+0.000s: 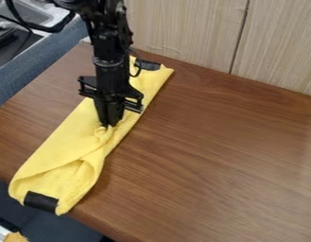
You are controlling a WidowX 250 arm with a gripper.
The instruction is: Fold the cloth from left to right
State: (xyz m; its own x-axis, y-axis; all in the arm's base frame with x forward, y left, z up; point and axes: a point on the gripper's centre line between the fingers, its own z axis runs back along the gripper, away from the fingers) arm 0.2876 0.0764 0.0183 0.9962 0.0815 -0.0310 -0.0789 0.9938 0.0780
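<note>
The yellow cloth (69, 137) lies on the brown wooden table (220, 160) as a long, narrow strip, running at a slant from the lower left up towards the wall (183, 28). Its near end reaches the front left edge of the table and pokes a little past it. There the cloth opens into a loose, rounded pocket, with one layer curving over another, and a black patch (40, 202) sits across the tip. A second black patch (148, 64) shows at the far end, just to the right of the arm (107, 42) in the view.

The arm comes in from the top edge, left of the middle, and hangs almost upright over the cloth, hiding part of its far half. The gripper (109, 125) points straight down at about the middle of the strip. Its fingers are close together, and the cloth is bunched up in small creases right at the tips; they seem to have a pinch of it between them. From that bunch a crease runs down towards the pocket.

Behind the table stands the wall of pale, grained wood, with a dark upright seam. At the upper left are a cluttered desk (28, 12) and black cables (40, 29).
</note>
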